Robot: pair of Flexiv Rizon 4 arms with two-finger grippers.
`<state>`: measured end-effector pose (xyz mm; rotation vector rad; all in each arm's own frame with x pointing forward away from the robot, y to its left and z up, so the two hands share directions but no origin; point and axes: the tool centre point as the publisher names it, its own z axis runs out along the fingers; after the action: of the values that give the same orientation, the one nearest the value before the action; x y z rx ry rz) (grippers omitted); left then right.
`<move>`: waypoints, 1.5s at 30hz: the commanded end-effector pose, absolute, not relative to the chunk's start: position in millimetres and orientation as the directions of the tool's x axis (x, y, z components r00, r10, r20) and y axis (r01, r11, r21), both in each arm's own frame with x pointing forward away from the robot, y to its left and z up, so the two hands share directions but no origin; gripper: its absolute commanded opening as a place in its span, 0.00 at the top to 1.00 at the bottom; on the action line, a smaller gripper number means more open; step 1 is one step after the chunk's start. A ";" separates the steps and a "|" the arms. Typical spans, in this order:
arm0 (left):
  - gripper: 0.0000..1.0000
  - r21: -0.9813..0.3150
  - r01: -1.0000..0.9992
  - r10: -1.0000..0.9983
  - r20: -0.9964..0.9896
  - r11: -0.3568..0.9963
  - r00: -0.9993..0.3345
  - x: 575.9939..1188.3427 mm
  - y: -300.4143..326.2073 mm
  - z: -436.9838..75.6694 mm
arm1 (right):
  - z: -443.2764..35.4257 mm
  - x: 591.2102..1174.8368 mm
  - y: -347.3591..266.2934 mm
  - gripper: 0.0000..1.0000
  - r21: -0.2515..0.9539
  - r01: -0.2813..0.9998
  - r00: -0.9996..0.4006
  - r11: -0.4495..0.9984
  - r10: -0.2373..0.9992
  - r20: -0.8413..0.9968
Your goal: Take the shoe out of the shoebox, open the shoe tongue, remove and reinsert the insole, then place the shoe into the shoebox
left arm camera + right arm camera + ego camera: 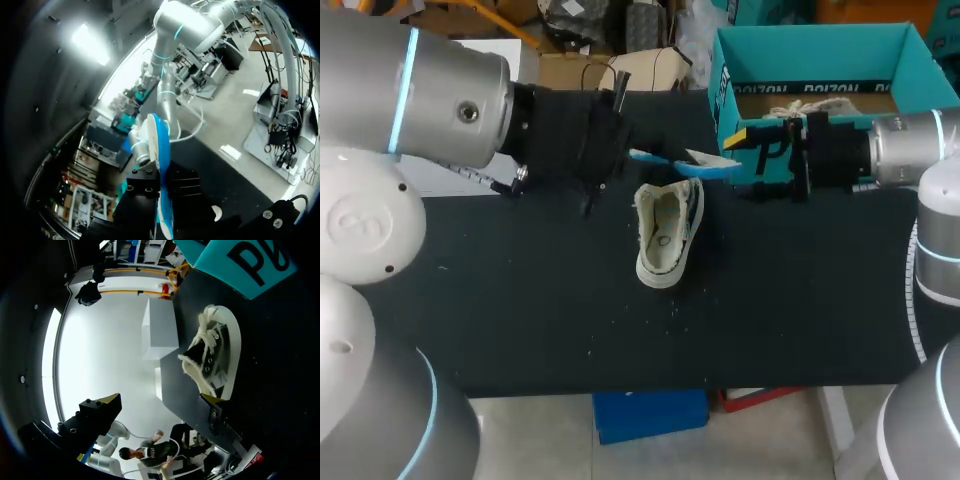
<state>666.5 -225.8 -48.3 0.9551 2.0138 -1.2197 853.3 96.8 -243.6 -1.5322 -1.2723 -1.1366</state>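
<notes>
My left claw [618, 140] grips the middle of a flat white insole with a blue edge [685, 162], holding it in the air over the black-topped bench [520, 300], just beyond the far end of the shoe. From the left wrist, the insole [159, 150] runs edge-on between the two black fingers [144, 186] of that claw [162, 184], pressed from both sides.

A low canvas sneaker, dark with a cream lining and white rubber sole [670, 230], lies near the middle of the bench with its opening showing, touched by neither arm. An open teal cardboard shoebox [820, 45] stands at the bench's far right corner.

My right claw [750, 163] hangs in front of the shoebox's near wall, fingers spread wide and holding nothing. From its wrist the sneaker [215, 355] lies ahead of that claw [161, 400], its white laces loose, with the box wall [240, 260] beyond.
</notes>
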 end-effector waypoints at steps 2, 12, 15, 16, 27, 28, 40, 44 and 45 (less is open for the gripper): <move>1.00 -0.416 0.897 0.117 -0.894 0.146 -0.433 647.6 -205.6 -96.2 | -244.5 853.2 98.3 0.00 -0.044 0.987 0.081 -0.153 0.244 0.966; 1.00 -0.367 0.925 0.148 -0.914 0.098 -0.378 640.4 -202.9 -106.8 | -244.5 853.2 98.3 0.00 -0.044 0.987 0.081 -0.153 0.244 0.966; 1.00 -0.367 0.925 0.148 -0.914 0.098 -0.378 640.4 -202.9 -106.8 | -244.5 853.2 98.3 0.00 -0.044 0.987 0.081 -0.153 0.244 0.966; 1.00 -0.367 0.925 0.148 -0.914 0.098 -0.378 640.4 -202.9 -106.8 | -244.5 853.2 98.3 0.00 -0.044 0.987 0.081 -0.153 0.244 0.966; 1.00 -0.105 0.981 0.162 -0.978 0.162 -0.131 620.8 -213.3 -146.0 | -244.5 853.2 98.3 0.00 -0.044 0.987 0.081 -0.153 0.244 0.966; 1.00 -0.090 0.982 0.160 -0.980 0.168 -0.117 621.0 -212.4 -153.6 | -244.5 853.2 98.3 0.00 -0.044 0.987 0.081 -0.153 0.244 0.966; 1.00 0.087 0.983 0.100 -0.992 0.163 0.071 634.6 -200.0 -214.5 | -244.5 853.2 98.3 0.00 -0.044 0.987 0.081 -0.153 0.244 0.966; 1.00 0.134 0.983 0.091 -0.988 0.128 0.123 644.7 -198.5 -232.6 | -244.5 853.2 98.3 0.00 -0.044 0.987 0.081 -0.153 0.244 0.966; 1.00 0.142 0.983 0.086 -0.987 0.119 0.133 647.1 -196.9 -238.0 | -244.5 853.2 98.3 0.00 -0.044 0.987 0.081 -0.153 0.244 0.966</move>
<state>638.8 -197.5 -223.5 1.3059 1.3442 -0.8976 853.4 96.8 -243.3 -1.5331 -1.2736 -1.1349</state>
